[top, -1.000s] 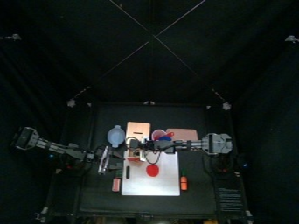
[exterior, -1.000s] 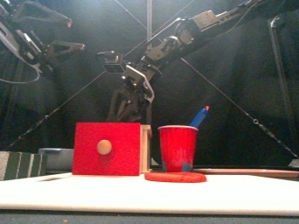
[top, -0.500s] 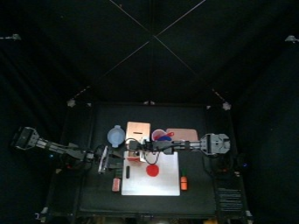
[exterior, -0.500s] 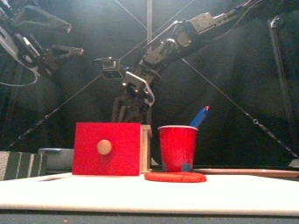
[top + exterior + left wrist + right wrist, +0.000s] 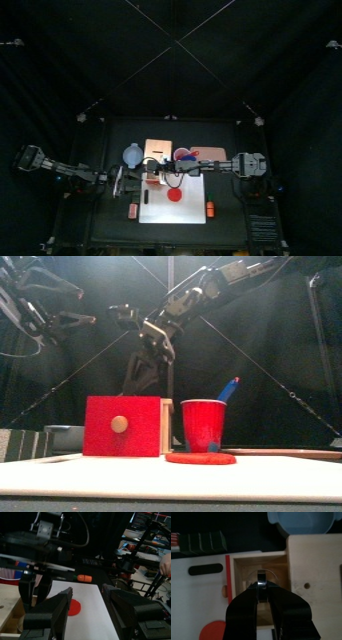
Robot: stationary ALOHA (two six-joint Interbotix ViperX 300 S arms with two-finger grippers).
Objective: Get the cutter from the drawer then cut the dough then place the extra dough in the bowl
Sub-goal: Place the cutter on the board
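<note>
My right gripper point(image 5: 261, 588) hangs above the open drawer point(image 5: 258, 574) of the wooden box point(image 5: 159, 150), jaws closed on the wire handle of the metal cutter point(image 5: 261, 577). In the front view the right gripper point(image 5: 155, 340) is just over the red drawer front point(image 5: 123, 426). The flat red dough point(image 5: 175, 196) lies on the white board point(image 5: 194, 205), and it also shows as dough point(image 5: 201, 457) low in front of the cup. The blue-grey bowl point(image 5: 132, 154) stands left of the box. My left gripper point(image 5: 80, 602) is open beside the board, holding nothing.
A red cup point(image 5: 205, 424) with a blue knife point(image 5: 229, 388) stands right of the box. Dark sushi blocks point(image 5: 201, 542) lie near the board's grip hole. A small orange toy sits by the board's right edge, and a red and white thing by its left edge.
The right gripper has risen slightly, still just above the box. The left arm has barely moved.
</note>
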